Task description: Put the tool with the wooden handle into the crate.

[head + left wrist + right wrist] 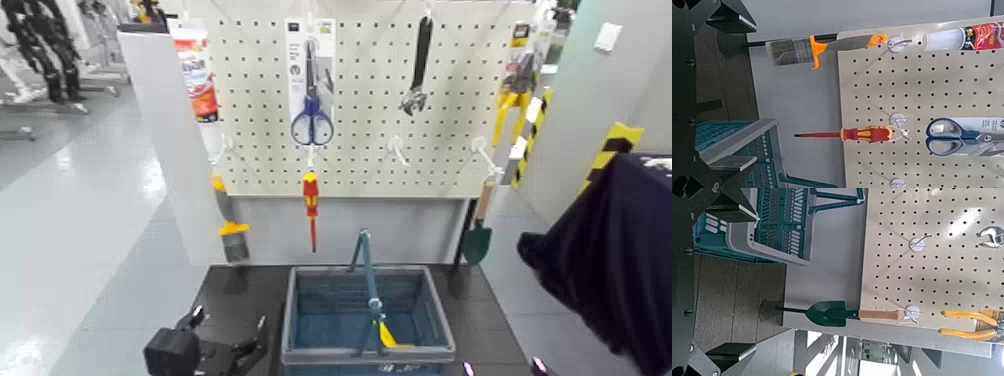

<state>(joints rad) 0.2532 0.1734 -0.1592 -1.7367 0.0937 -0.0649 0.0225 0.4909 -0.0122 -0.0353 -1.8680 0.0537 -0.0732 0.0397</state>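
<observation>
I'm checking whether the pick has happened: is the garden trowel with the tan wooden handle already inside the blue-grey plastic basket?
No, the trowel hangs from the pegboard, outside the basket.

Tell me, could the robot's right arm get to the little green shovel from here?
Probably yes: the trowel hangs at the pegboard's edge, nothing visible blocks its front, and the open right gripper waits on that side.

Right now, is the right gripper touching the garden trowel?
Apart: the right wrist view shows the right gripper with open jaws, and open space between it and the trowel.
</observation>
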